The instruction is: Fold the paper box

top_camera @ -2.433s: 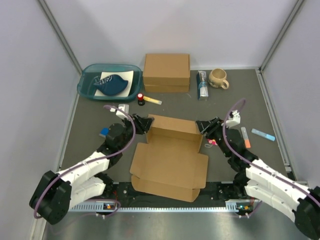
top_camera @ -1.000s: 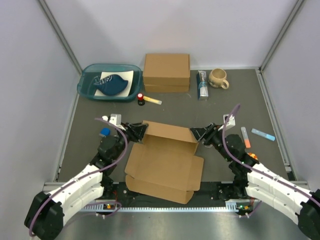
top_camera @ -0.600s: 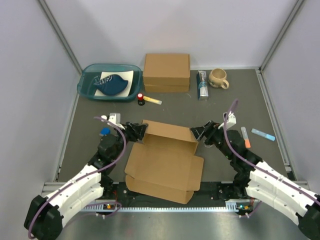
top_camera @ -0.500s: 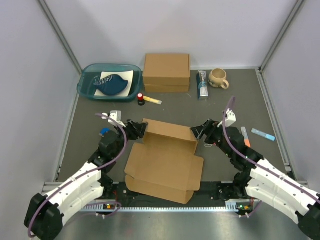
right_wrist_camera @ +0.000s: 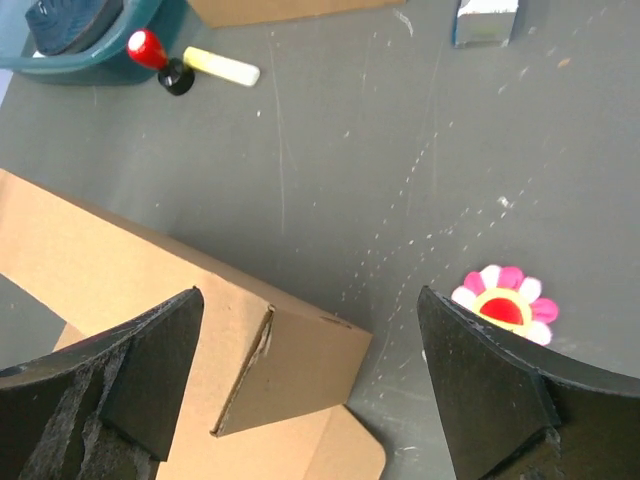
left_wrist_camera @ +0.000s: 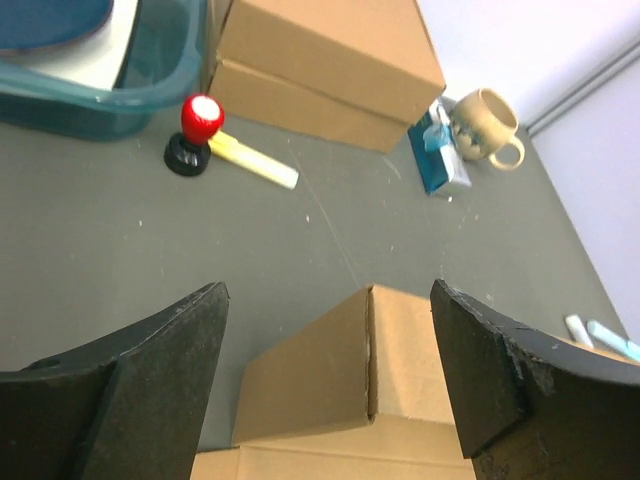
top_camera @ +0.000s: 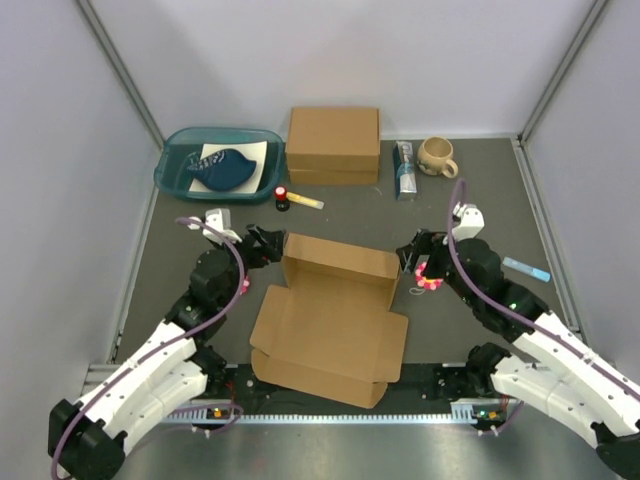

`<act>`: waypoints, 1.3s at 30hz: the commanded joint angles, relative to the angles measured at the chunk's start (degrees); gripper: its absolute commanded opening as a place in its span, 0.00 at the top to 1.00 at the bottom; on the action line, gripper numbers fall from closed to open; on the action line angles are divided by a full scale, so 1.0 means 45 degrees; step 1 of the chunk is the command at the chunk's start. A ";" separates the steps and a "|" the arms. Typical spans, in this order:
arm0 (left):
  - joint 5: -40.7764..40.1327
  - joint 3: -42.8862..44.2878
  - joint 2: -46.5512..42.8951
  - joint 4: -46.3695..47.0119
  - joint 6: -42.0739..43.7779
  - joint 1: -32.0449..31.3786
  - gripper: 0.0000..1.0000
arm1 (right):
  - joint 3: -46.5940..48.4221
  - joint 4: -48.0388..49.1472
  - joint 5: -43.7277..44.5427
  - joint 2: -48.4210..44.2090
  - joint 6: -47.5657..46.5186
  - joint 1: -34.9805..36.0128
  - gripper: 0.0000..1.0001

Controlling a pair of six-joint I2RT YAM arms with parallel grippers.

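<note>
The paper box [top_camera: 335,320] is plain, unprinted brown, with its creases showing as darker lines. The worktop [top_camera: 480,205] is dark grey, flecked with pale scratches. At 12 o'clock a second cardboard box [top_camera: 333,140] is the same brown. At 11 o'clock the tub [top_camera: 172,180] is translucent teal and holds a navy item [top_camera: 222,170] on a white sheet [top_camera: 240,152]. The knob [left_wrist_camera: 201,118] is red on a black base, beside a pale yellow stick [left_wrist_camera: 258,162]. At 1 o'clock the mug [top_camera: 437,156] is cream-beige. The flower toy [right_wrist_camera: 505,300] has pink petals, a yellow ring and a red centre. Both arms' jaws are matte black.
</note>
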 commanded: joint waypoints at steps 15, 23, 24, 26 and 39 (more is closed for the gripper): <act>-0.4243 0.1967 -0.2414 -0.5112 -0.0455 0.0019 0.10 | 0.6955 -0.1615 0.7338 0.6201 -1.0571 0.8449 0.14; -0.4906 0.1575 -0.3782 -0.6149 -0.0612 0.0019 0.09 | 0.7052 -0.0169 0.9236 0.9153 -1.3797 0.9702 0.17; -0.4946 0.1536 -0.3957 -0.6169 -0.0612 0.0019 0.08 | 0.7072 -0.0032 0.9314 0.9329 -1.4012 0.9703 0.18; -0.5063 0.1478 -0.4095 -0.6169 -0.0573 0.0019 0.07 | 0.7053 0.0086 0.9335 0.9642 -1.4481 0.9761 0.19; -0.5474 0.1418 -0.4486 -0.6227 -0.0592 0.0019 0.05 | 0.6857 0.0477 0.9158 1.1635 -1.4522 0.9274 0.30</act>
